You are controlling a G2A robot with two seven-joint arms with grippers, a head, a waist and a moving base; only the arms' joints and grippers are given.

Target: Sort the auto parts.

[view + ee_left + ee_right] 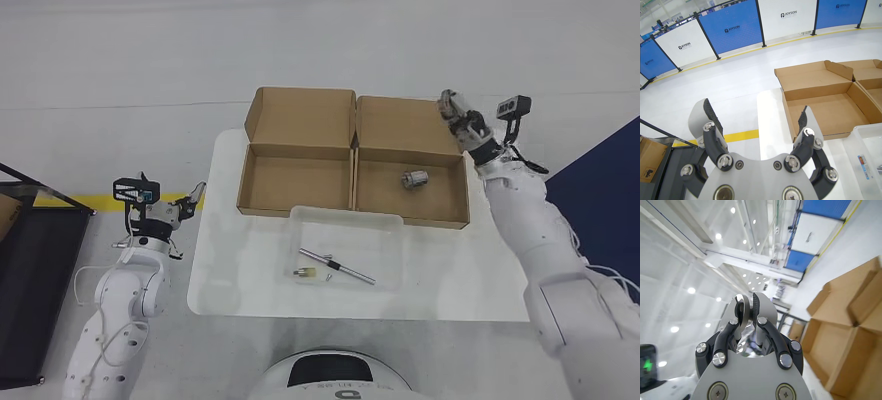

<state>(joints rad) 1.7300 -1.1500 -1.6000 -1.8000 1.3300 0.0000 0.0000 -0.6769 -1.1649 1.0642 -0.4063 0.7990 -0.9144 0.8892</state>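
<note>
1. We take the right cardboard box (440, 195) as our landmark. A grey metal part (414, 179) lies on its floor, so we judge that this box collects parts of that kind.
2. The right gripper (747, 300) hangs above the box's far right corner. Its fingers (765, 308) are nearly together, pinching a round metal part (745, 313) by its flat faces. We read this as a carry toward a drop into the box.
3. The left cardboard box (295, 185) touches the landmark's left wall and holds nothing we can see.
4. The clear plastic tray (345, 212) sits just in front of the landmark, toward the robot. In it, a metal rod (338, 266) and a small fitting (306, 272) wait to be sorted.
5. The left gripper (755, 106) is well to the landmark's left, past the tabletop (240, 270) edge. Its fingers (696, 117) are spread wide and hold nothing, which likely keeps it out of the way.
</note>
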